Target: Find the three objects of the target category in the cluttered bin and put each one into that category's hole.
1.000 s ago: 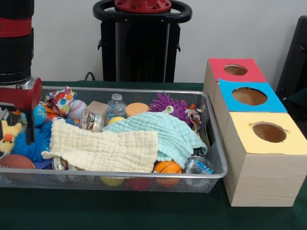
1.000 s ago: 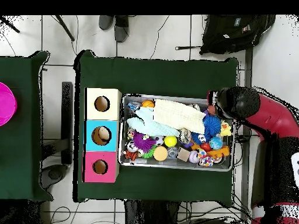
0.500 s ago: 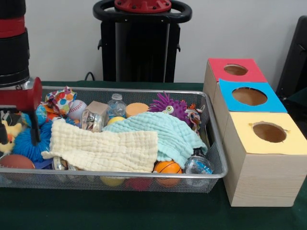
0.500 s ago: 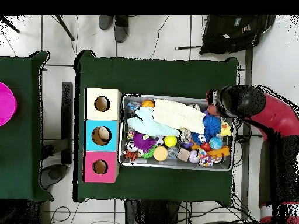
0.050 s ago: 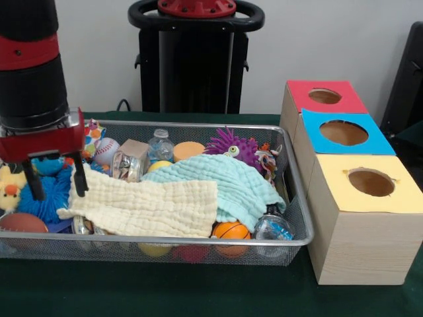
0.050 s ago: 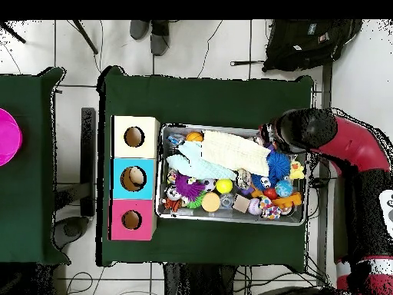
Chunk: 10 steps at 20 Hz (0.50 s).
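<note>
My gripper [image 5: 56, 186] hangs open over the left end of the wire bin [image 5: 198, 242], with nothing gripped. Its fingers [image 5: 80, 181] straddle the left edge of the cream cloth [image 5: 142, 205] and the blue spiky toy [image 5: 46, 201]. A mint cloth [image 5: 228, 185] covers the bin's middle. Balls show around the cloths: a baseball [image 5: 106, 150], a small orange basketball [image 5: 231, 231] and a brown football [image 5: 18, 224]. The red box [image 5: 324, 96], blue box [image 5: 344, 132] and yellow box [image 5: 370, 181] each have a round hole. In the overhead view my gripper [image 6: 269, 137] is at the bin's [image 6: 160, 173] upper right corner.
A purple spiky toy [image 5: 231, 144], water bottle [image 5: 160, 144], wooden block [image 5: 134, 148], orange disc [image 5: 188, 149] and yellow duck plush [image 5: 10, 188] crowd the bin. The three boxes stand close against the bin's right end. A black backpack [image 6: 307, 42] lies on the floor.
The arm has shifted right in the front view, from the bin's left edge to over the cream cloth's end. Both fingers now show, spread apart. The toys have not moved.
</note>
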Motion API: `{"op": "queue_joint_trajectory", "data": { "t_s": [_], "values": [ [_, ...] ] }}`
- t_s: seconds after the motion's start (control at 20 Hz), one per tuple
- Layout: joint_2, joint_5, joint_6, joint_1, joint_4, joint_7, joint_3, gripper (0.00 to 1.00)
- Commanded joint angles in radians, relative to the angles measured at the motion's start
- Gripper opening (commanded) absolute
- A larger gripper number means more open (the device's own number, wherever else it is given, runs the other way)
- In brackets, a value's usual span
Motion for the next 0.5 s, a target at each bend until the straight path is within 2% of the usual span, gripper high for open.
{"op": "queue_joint_trajectory", "data": {
  "t_s": [0.05, 0.1, 0.2, 0.5],
  "values": [
    [0.102, -0.076, 0.221, 0.03, -0.194, -0.36, 0.14, 1.0],
    [0.136, -0.087, 0.274, 0.046, -0.276, -0.382, 0.15, 1.0],
    [0.179, -0.108, 0.337, 0.062, -0.384, -0.43, 0.175, 1.0],
    [0.26, -0.175, 0.493, 0.103, -0.621, -0.598, 0.263, 1.0]
  ]
}}
